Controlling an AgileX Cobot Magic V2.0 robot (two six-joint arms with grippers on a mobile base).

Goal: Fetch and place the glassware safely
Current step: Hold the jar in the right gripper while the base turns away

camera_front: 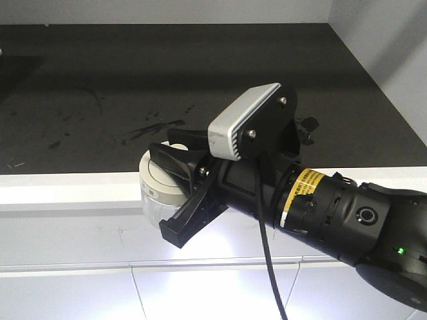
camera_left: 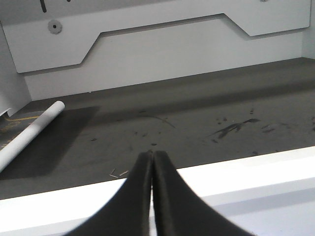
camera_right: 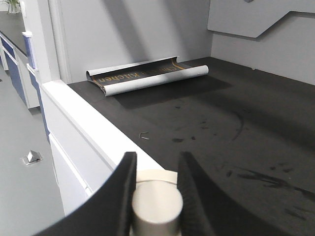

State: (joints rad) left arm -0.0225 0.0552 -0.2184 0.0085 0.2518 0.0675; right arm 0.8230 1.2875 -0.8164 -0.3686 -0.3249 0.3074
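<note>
Hold: the right end effector [camera_front: 164, 195] is clenched on the glass jar [camera_front: 155, 185]. In the right wrist view its fingers [camera_right: 125, 187] press either side of the lid's knob [camera_right: 157, 202].
Jar position: between those fingers, at the white front ledge [camera_front: 67, 190] of the worktop [camera_front: 200, 73]. Whether the base rests on the ledge or hangs free cannot be told.
Idle side: the left end effector [camera_left: 151, 154] is clenched on nothing, and the jar is not in its view.
Grip assessment: the hold appears to be on the lid alone, not the glass body. A loose lid could let the body drop.
Recommended handling: carry low and level, forward of the right end effector, past the ledge onto the dark surface. Lower until the base bears fully, then release.
Obstruction: a rolled sheet [camera_right: 147, 78] lies far ahead and left of the right end effector, off the likely path.
Risk: the ledge edge is directly below, so releasing here would be unsafe.
</note>
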